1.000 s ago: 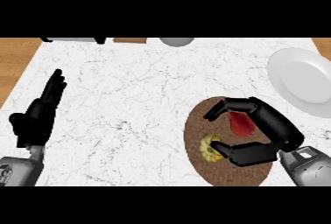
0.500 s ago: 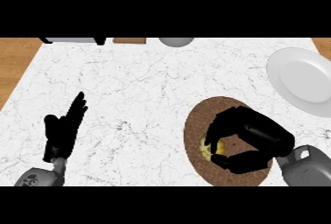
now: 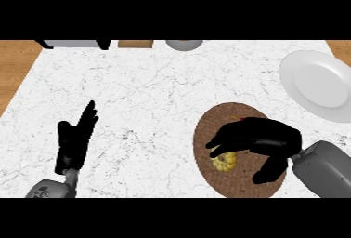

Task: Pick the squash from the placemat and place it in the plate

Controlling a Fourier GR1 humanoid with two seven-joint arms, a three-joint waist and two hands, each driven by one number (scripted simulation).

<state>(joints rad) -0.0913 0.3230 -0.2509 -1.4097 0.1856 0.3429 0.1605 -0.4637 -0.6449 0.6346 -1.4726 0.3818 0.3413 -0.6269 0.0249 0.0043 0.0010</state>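
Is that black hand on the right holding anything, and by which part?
The right robot hand isn't holding anything; it is open just above the yellow squash on the brown placemat, covering its upper part; the squash's lower half shows below the hand.

The squash lies on the mat, left of its middle, with the right hand's open fingers just above it. The plate lies behind the mat and to its right, apart from it. The left hand rests well left of the mat.
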